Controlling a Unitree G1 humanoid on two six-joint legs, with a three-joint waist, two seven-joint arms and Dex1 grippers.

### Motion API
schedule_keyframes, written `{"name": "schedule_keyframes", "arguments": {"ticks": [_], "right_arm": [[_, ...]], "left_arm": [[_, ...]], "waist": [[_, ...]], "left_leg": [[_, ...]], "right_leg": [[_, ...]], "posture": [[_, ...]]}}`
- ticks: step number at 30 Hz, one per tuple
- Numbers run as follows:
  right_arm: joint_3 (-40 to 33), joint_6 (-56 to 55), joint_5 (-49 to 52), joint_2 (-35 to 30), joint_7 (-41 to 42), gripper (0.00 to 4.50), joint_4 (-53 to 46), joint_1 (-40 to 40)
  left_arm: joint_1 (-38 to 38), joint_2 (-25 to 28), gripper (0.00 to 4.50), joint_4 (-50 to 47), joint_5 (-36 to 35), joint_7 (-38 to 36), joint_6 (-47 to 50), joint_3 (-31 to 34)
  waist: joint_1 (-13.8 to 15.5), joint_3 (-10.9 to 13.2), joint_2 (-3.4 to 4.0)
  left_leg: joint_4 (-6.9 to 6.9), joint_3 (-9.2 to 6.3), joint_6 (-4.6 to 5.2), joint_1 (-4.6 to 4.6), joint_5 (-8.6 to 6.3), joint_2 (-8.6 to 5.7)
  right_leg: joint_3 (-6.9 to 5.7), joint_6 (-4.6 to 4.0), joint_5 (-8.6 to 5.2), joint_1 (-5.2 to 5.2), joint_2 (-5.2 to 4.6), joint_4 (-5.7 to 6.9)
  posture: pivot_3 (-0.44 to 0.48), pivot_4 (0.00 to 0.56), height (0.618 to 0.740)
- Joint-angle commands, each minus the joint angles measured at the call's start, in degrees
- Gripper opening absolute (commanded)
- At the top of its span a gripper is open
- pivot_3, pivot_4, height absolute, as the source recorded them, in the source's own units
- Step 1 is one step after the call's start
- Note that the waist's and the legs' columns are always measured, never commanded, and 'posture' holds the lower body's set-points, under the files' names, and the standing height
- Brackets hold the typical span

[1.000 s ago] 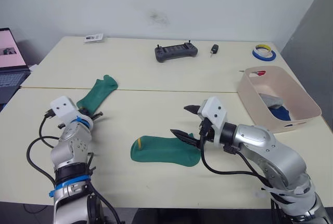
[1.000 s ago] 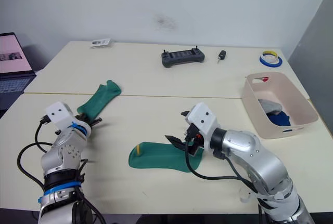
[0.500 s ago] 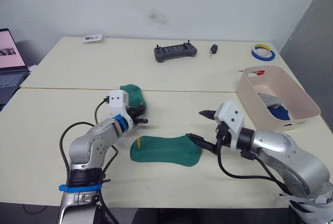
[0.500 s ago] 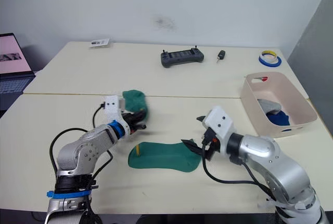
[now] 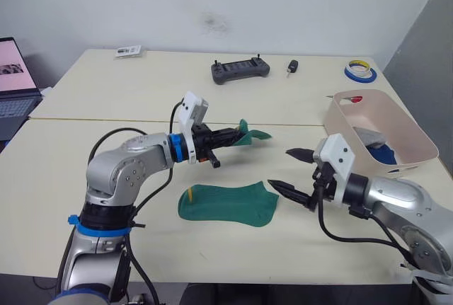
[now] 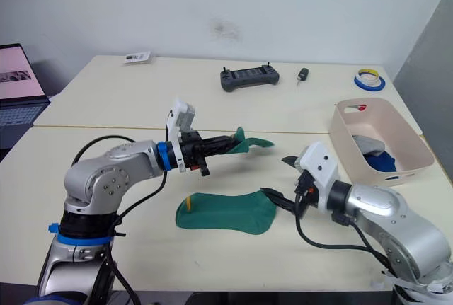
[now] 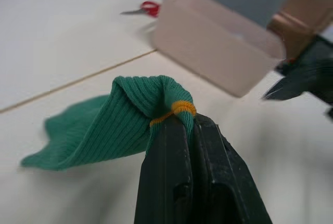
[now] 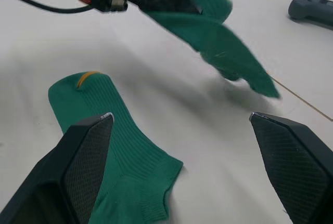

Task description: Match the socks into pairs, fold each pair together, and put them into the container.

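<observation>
My left gripper (image 5: pixel 228 137) is shut on the yellow-tipped end of a green sock (image 5: pixel 251 135), held just above the table's middle with the rest trailing toward the right. The wrist view shows the fingers (image 7: pixel 177 146) clamped on that sock (image 7: pixel 114 125). A second green sock (image 5: pixel 226 204) lies flat on the table in front of it, its yellow tip to the left. My right gripper (image 5: pixel 281 169) is open just right of that sock's cuff, touching nothing. The pink-beige container (image 5: pixel 340 122) stands at the right with a grey sock (image 5: pixel 368 135) and a dark blue sock (image 5: pixel 384 153) inside.
A black controller (image 5: pixel 239 71), a key fob (image 5: pixel 291 67) and a tape roll (image 5: pixel 359 72) lie along the far edge of the table. A small packet (image 5: pixel 127 52) sits far left, a laptop (image 5: pixel 13 85) beyond the left edge. Red scissors (image 7: pixel 148 9) lie by the container.
My left gripper has lifted the green sock from the left of the table and carried it right, over the middle. My right gripper has drawn back rightward off the flat sock's cuff.
</observation>
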Motion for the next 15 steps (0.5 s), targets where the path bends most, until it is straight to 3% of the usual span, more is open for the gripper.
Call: {"name": "schedule_keyframes", "arguments": {"ticks": [1,5,10,15], "right_arm": [[-4.17,1.59,4.16,-2.17,0.98,4.50,-2.62,-1.00],[-5.52,3.04,6.88,-4.09,0.51,4.50,-3.43,-0.66],[-4.95,3.63,8.06,-4.92,-0.93,4.50,-4.05,-0.38],[-3.03,3.09,6.48,-4.25,-3.43,4.50,-3.24,-0.77]], "left_arm": [[-3.64,0.76,0.04,0.56,-0.62,-5.60,-3.25,-0.76],[-4.39,0.97,0.04,2.57,1.29,-7.09,-4.73,-1.71],[0.31,3.13,0.04,9.08,9.01,-8.09,-11.11,-4.56],[3.18,2.83,0.04,14.09,12.83,-6.53,-15.01,-3.40]], "waist": [[0.03,0.00,0.00],[-0.13,0.02,0.02],[-0.21,0.02,0.03],[0.01,0.03,0.02]], "left_leg": [[0.00,0.00,0.00,0.00,0.00,0.01],[-0.01,0.00,0.01,0.02,0.00,0.06],[-0.01,-0.03,0.10,0.07,-0.04,0.12],[0.01,-0.06,0.24,0.00,-0.12,0.13]], "right_leg": [[0.00,0.00,0.00,-0.01,0.00,0.00],[0.05,0.00,0.00,0.00,0.06,0.00],[0.08,0.00,0.00,-0.01,0.16,0.04],[0.06,-0.01,0.00,-0.04,0.13,0.04]], "posture": [[0.000,0.150,0.740],[0.000,0.150,0.740],[0.000,0.150,0.740],[0.000,0.150,0.740]]}}
